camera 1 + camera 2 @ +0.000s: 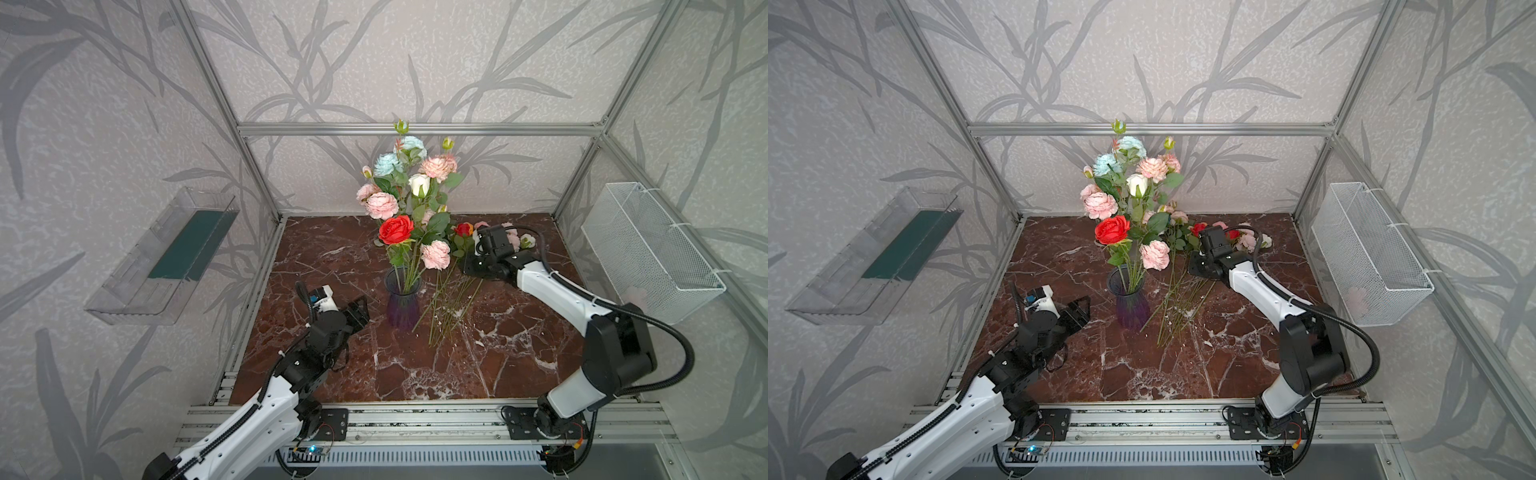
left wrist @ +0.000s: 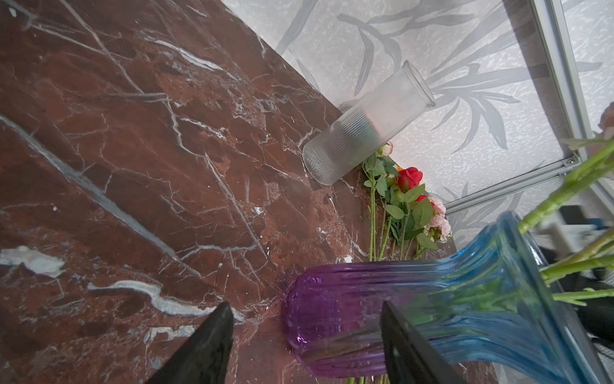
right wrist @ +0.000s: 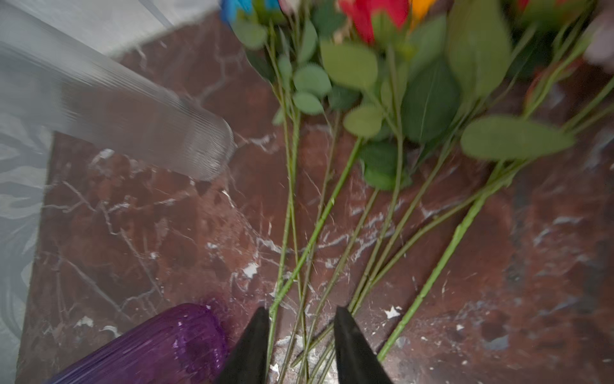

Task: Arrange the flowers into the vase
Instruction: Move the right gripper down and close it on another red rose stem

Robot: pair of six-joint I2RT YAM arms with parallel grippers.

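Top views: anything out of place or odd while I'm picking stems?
A pale pink lump lies in the white wire basket on the right wall, away from the loose flowers and the purple vase; possibly a stray bloom, too blurred to tell. A clear ribbed vase sits empty by the back wall.

A lab robot booth: an aluminium frame (image 1: 415, 129) carries leaf-patterned wall panels (image 1: 332, 62), and the left arm (image 1: 249, 422) and right arm (image 1: 552, 291) are bolted to a metal rail (image 1: 415, 422) beside a marble-look tabletop (image 1: 415, 365).
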